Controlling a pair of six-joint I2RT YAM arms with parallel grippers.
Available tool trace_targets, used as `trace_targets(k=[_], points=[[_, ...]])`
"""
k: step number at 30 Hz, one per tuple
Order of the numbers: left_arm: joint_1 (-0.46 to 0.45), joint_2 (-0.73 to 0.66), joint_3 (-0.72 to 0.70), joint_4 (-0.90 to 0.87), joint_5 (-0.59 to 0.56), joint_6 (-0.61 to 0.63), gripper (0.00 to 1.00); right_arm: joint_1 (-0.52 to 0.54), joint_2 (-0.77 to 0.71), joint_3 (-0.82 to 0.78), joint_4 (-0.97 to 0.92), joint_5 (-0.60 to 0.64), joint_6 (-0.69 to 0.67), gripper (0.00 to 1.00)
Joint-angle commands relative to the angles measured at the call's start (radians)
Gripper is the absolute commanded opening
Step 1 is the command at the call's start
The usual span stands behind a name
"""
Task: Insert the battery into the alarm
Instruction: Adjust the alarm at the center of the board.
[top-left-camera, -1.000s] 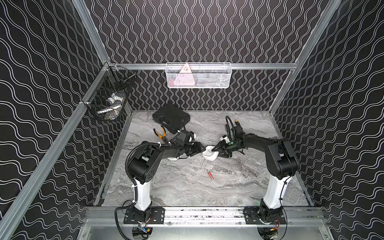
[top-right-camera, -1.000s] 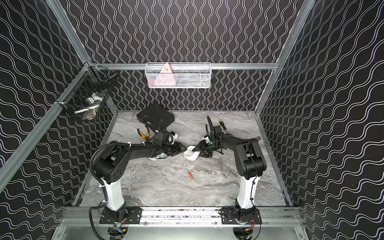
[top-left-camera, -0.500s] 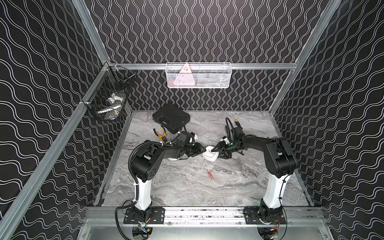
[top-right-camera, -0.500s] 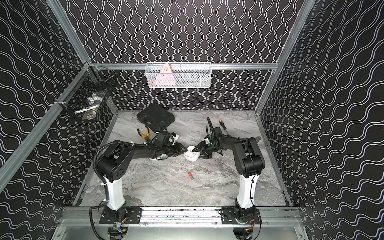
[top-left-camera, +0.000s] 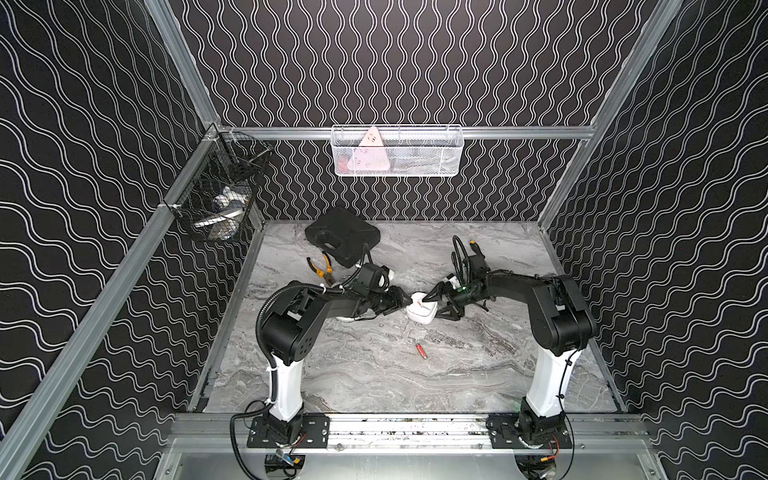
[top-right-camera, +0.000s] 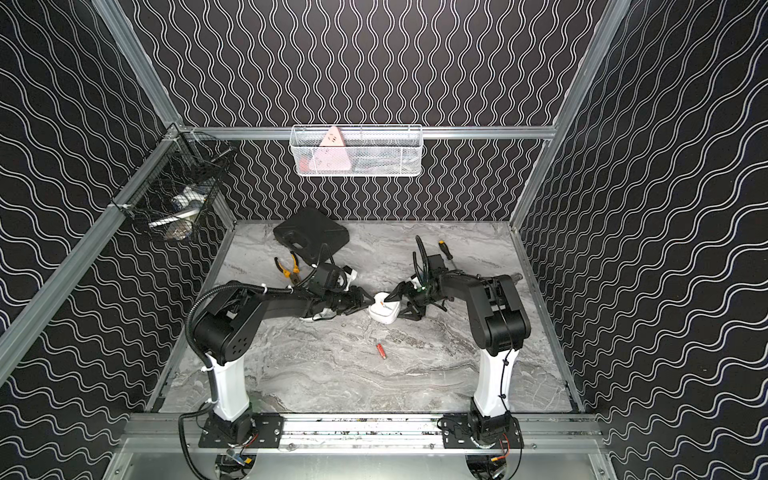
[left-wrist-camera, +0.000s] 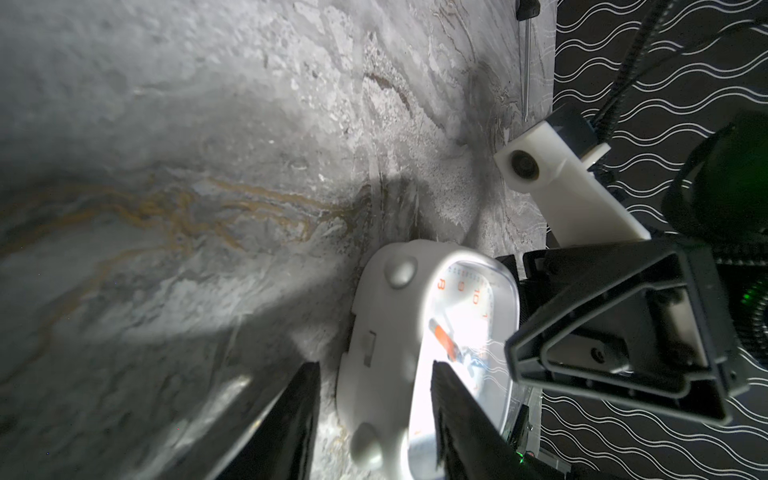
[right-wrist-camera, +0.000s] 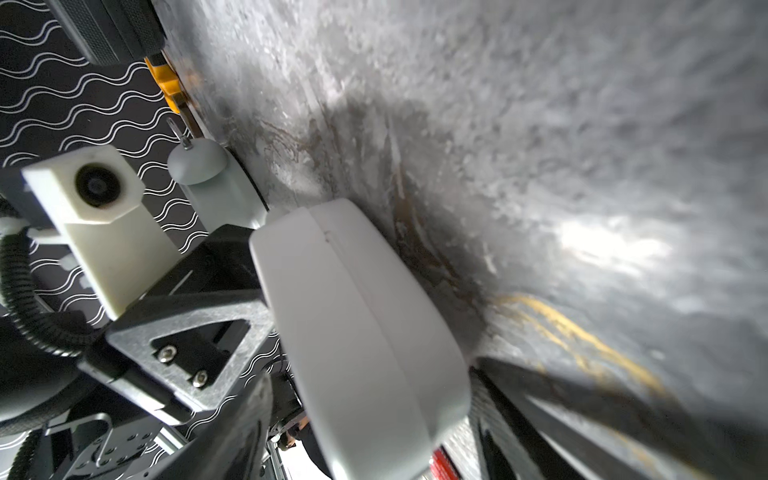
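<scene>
Currently we have the white alarm clock (top-left-camera: 420, 312) dial-up on the marble tabletop (top-left-camera: 374, 374), a gripper at each end. Left gripper (left-wrist-camera: 374, 368) straddles one edge, jaws partly apart, gap showing beside one finger (left-wrist-camera: 305, 419). Right gripper (top-left-camera: 433, 307) is spread wide around the other end, not clamping. Red battery (top-left-camera: 422, 351) lies loose nearer the arm bases (top-left-camera: 286, 430), well apart from the clock.

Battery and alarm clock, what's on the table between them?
Nothing. In both top views the stretch of marble table between the red battery and the white alarm clock is bare.
</scene>
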Motion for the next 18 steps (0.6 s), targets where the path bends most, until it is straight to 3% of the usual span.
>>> trace_targets(k=[1,12,18], points=[[0.0,-0.009,-0.005,0.01,0.01,-0.017,0.5,0.0,-0.007,0.0,-0.053,0.047,0.0,0.79],[-0.003,-0.007,-0.013,0.066,0.047,-0.058,0.57,-0.004,-0.041,-0.001,-0.075,0.111,0.005,0.85],[-0.002,-0.019,-0.014,0.071,0.044,-0.061,0.67,-0.004,-0.063,0.0,-0.096,0.138,-0.002,0.86]])
